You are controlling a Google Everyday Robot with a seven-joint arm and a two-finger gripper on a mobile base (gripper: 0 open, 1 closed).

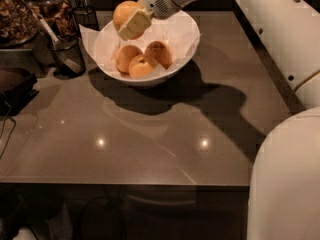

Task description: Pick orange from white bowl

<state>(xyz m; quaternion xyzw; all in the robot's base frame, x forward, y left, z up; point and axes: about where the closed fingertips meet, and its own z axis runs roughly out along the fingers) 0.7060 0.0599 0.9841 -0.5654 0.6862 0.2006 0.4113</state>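
My gripper (131, 21) is shut on the orange (123, 12), a large round pale one, and holds it above the left rim of the white bowl (186, 54). The bowl is wide, glossy and paper-lined, and stands at the back of the table. Three smaller oranges (142, 59) still lie in it. My white arm reaches in from the upper right.
A black wire-mesh cup (66, 56) with a utensil stands left of the bowl. Another mesh cup (85, 17) and containers of granola (17, 14) sit at the back left. A dark object (15, 86) lies at the left edge. The brown tabletop (150, 144) stretches toward the front.
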